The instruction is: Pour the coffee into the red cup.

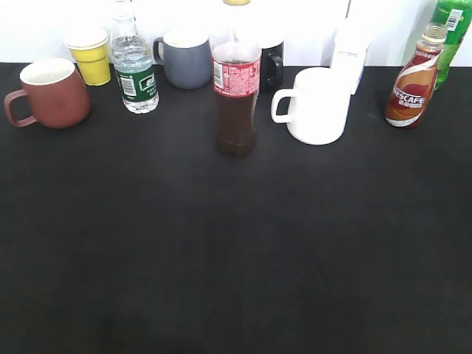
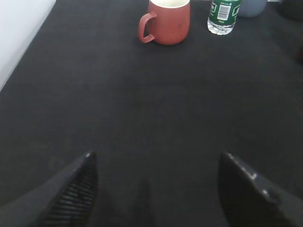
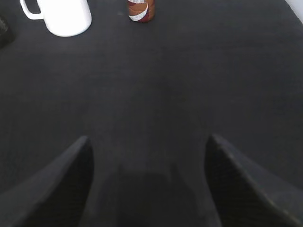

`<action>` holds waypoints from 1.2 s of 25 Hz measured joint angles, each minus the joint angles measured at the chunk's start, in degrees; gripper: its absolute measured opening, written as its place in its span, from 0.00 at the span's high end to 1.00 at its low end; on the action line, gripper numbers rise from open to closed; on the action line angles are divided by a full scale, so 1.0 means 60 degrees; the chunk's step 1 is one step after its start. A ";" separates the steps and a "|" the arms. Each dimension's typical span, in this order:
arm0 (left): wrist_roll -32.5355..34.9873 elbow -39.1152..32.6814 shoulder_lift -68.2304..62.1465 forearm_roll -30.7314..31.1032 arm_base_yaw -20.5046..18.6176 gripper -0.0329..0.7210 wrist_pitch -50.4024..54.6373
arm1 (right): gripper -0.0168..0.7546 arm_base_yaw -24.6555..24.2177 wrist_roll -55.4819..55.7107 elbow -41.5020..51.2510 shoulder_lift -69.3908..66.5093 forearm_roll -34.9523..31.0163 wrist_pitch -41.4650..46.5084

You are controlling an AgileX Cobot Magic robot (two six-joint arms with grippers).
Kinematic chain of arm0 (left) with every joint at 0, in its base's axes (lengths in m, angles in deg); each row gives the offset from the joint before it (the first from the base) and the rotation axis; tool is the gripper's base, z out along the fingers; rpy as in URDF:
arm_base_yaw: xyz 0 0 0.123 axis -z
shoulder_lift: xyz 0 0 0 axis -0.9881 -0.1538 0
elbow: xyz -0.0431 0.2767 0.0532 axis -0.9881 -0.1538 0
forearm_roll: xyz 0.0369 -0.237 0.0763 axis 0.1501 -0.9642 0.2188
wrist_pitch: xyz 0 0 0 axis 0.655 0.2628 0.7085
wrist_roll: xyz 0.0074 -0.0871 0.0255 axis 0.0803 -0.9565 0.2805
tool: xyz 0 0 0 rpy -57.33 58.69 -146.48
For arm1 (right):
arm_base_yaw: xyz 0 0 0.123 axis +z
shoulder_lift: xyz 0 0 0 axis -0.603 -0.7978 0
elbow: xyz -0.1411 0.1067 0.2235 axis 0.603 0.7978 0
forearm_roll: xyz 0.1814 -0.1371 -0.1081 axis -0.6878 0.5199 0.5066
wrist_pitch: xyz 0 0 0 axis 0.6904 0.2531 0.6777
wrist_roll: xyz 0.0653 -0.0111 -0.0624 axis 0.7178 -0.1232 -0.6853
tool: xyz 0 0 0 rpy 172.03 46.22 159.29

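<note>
The Nescafe coffee bottle (image 1: pixel 413 82) stands upright at the far right of the black table; its base shows at the top of the right wrist view (image 3: pixel 140 11). The brick-red cup (image 1: pixel 51 93) stands at the far left, handle to the left, and also shows in the left wrist view (image 2: pixel 167 21). My left gripper (image 2: pixel 155 161) is open and empty over bare table, well short of the red cup. My right gripper (image 3: pixel 149 142) is open and empty, well short of the coffee bottle. Neither gripper shows in the exterior view.
Along the back stand a yellow cup (image 1: pixel 91 55), a green-labelled water bottle (image 1: pixel 134 70), a grey-blue mug (image 1: pixel 184 57), a red-labelled cola bottle (image 1: pixel 236 96), a black mug (image 1: pixel 271 65), a white mug (image 1: pixel 316 105) and a green bottle (image 1: pixel 451 29). The table's left edge shows in the left wrist view (image 2: pixel 28 45).
</note>
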 joint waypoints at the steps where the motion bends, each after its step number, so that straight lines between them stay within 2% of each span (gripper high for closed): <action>1: 0.0000 0.0000 0.0000 0.0000 0.0000 0.16 0.0000 | 0.24 0.0000 0.0000 0.0000 0.0000 0.0000 0.0000; 16: 0.0000 0.0104 0.0000 0.0011 0.0000 0.19 -0.0202 | 0.24 0.0000 0.0000 0.0000 0.0000 0.0000 0.0000; 21: 0.0000 0.0207 -0.0418 0.0252 0.0000 0.19 -0.3939 | 0.24 0.0000 0.0000 0.0000 0.0000 0.0000 0.0000; 25: 0.0000 -0.0525 -0.2424 0.0273 0.0000 0.20 -0.7175 | 0.24 0.0000 0.0000 0.0000 0.0000 0.0000 0.0000; 30: 0.0000 -0.0739 -0.5662 0.0306 0.0000 0.25 -0.9583 | 0.24 0.0000 0.0000 0.0000 0.0000 0.0000 0.0000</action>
